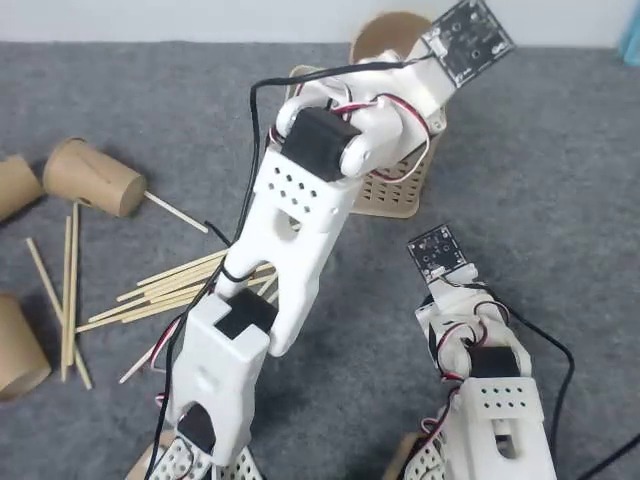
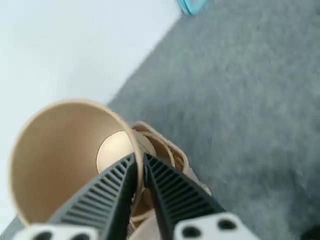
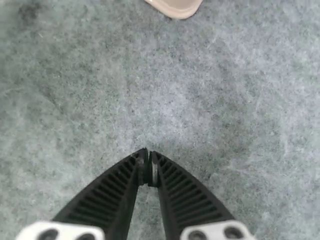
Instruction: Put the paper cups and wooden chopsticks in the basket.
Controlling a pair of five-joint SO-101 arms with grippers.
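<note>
The left gripper (image 2: 139, 162) holds a paper cup (image 2: 55, 155) up above the basket (image 1: 398, 196).
Its two fingers are pinched tight on the cup's rim, one inside and one outside, at the top middle of the high view. The right gripper (image 3: 148, 167) is closed with nothing in it, low over the grey mat (image 3: 225, 100) at the lower right. The wooden chopsticks (image 1: 170, 290) lie in a pile left of the middle, and three more cups (image 1: 95, 178) sit on the mat near the left edge.

Grey, felt-like table (image 1: 560, 150) under soft, even light.
Bordered along the far edge by a plain pale surface (image 1: 200, 18); light-blue object (image 1: 632, 40) at the far corner.
</note>
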